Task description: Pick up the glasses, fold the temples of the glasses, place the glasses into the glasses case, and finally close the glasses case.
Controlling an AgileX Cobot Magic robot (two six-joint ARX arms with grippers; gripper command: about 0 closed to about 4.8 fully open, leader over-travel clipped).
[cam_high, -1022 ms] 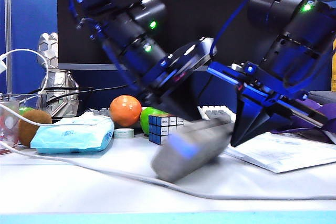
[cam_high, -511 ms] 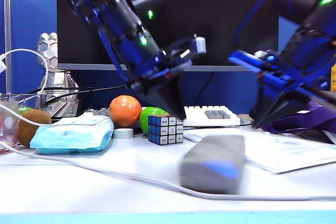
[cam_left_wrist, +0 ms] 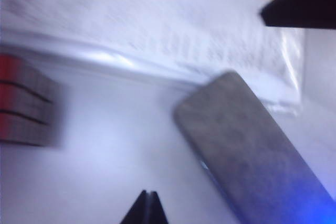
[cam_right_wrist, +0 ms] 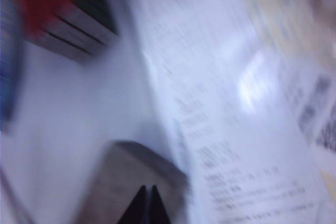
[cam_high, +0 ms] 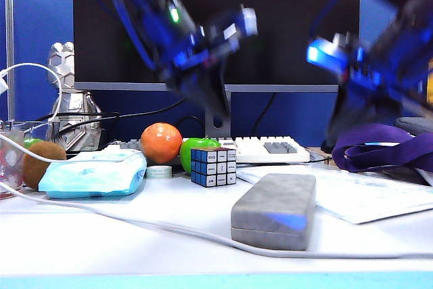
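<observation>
On the far left of the white table (cam_high: 101, 241) lie a brown kiwi (cam_high: 42, 162) and a light-blue wipes packet (cam_high: 95, 172). Behind them sit a round orange fruit (cam_high: 161, 142), a green apple (cam_high: 196, 149) and a Rubik's cube (cam_high: 213, 166). A thin white cable (cam_high: 135, 220) trails across the tabletop in front of all this.

My left gripper (cam_left_wrist: 147, 209) hangs in the air above the cube, blurred in the exterior view, pointing down. In my left wrist view its two dark fingertips are pressed together with nothing between them.

The oblong grey felt-textured glasses case (cam_high: 275, 209) lies flat on the table, lid down and closed, just right of the cube and apart from both of my grippers. It lies beside a printed paper sheet (cam_high: 365, 194), near a white keyboard (cam_high: 270, 148) further back.

My right gripper (cam_right_wrist: 147, 203) hovers high on the right, above a purple strap (cam_high: 382, 150), also smeared by blur. Its tips, seen over the case's end in my right wrist view, meet tightly and carry nothing.
</observation>
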